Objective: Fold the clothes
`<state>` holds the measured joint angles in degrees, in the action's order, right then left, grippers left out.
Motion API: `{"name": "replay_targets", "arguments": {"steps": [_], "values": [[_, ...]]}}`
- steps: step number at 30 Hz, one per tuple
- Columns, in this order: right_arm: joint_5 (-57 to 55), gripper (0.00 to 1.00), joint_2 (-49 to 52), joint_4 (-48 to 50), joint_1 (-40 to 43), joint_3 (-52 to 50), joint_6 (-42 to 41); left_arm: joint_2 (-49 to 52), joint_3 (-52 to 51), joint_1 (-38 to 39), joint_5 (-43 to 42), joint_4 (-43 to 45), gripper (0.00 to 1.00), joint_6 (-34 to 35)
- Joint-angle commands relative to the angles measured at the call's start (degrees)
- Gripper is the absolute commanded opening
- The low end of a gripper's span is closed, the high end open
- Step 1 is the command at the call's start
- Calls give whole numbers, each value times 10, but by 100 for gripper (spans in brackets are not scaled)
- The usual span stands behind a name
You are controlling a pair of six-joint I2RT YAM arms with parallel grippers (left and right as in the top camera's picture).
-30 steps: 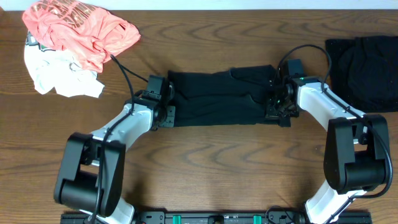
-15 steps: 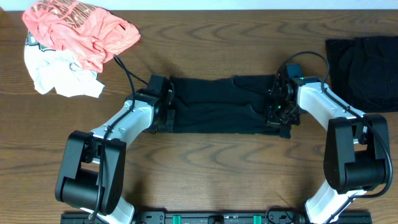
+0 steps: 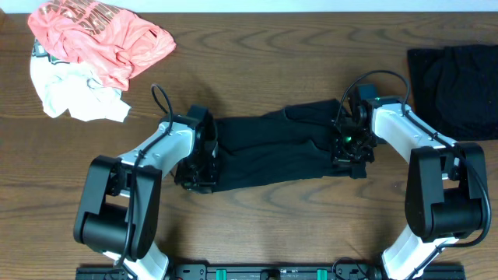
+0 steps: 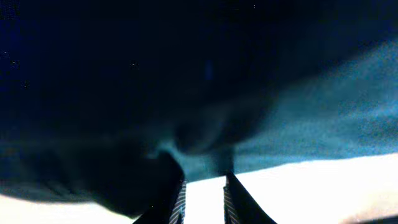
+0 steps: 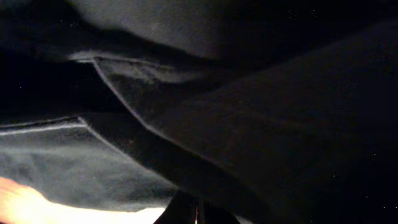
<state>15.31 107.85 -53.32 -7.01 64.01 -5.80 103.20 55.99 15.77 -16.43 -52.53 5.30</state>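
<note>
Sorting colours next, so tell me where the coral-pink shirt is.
In the overhead view, the coral-pink shirt lies crumpled at the far left corner of the table, overlapping the white garment, far from the black garment at centre.

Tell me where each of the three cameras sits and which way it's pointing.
Overhead: fixed above the table, looking straight down; shows both arms, with the left gripper and right gripper at opposite ends of the black garment.
Left wrist: on the left arm, looking along its fingers into bunched cloth, with bright table below.
Right wrist: on the right arm, close against dark folds; only its fingertips show at the bottom edge.
Shared: all three views see the same black garment.
</note>
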Motion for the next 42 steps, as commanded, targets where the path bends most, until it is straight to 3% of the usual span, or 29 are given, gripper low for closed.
{"name": "replay_targets", "arguments": {"steps": [1, 13, 15, 19, 25, 42], "values": [[19, 1, -9, -1, 7, -3, 16, 2, -2, -1, -16, -8, 22, -3], [18, 6, -158, -26, 7, 49, 16, -163, -2, -1, -16, -1, 22, 6], [8, 16, -179, -13, 7, 50, 17, -198, -2, -1, -11, 17, 23, 6], [-5, 43, -186, 37, 7, 50, 36, -242, -2, -1, 24, 84, 39, 17], [-10, 56, -169, 113, 6, 50, 73, -236, -2, -1, 41, 204, 46, 26], [-10, 57, -62, 173, -22, 50, 87, -96, -2, -1, 71, 365, 47, 27]]}}
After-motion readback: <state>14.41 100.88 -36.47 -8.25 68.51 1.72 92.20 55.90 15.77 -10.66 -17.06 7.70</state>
